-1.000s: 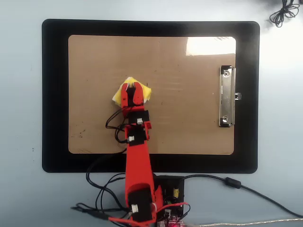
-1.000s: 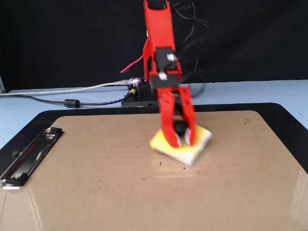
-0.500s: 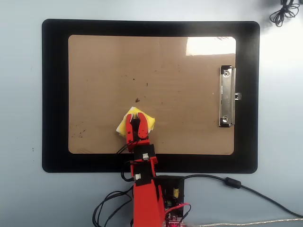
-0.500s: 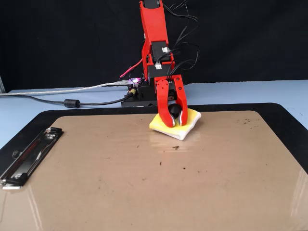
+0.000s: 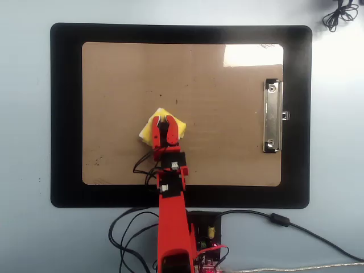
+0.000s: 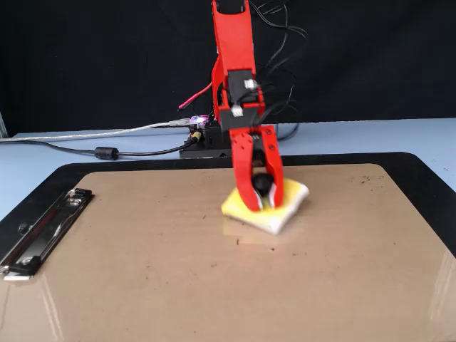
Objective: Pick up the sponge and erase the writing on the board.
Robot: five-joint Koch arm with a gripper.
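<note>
My gripper (image 6: 261,201) is clamped down on the sponge (image 6: 285,205), the two red jaws straddling its dark round knob and pressing the yellow-and-white block against the board (image 6: 214,285). In the overhead view the sponge (image 5: 147,129) sits left of the board's middle, toward about eight o'clock from centre, with my arm reaching in from six o'clock and the silver clip (image 5: 272,116) well apart at three o'clock. In the fixed view the sponge looks tilted, its near white corner pushed down and forward, which I judge to be the lean of a wiping stroke and not a lift. So the pickup part looks done: I am grasping the sponge and it is touching the board. As for the writing, I can find no clear marker drawing in either view; the tan surface (image 5: 216,85) shows only small dark specks and smudges scattered around, plus a bright glare patch near one o'clock. Whether any line hides beneath the sponge I cannot tell. My judgement is that the erasing is mostly or wholly finished, with only faint residue left to sweep. The black mat (image 5: 65,114) under the board carries nothing else.
</note>
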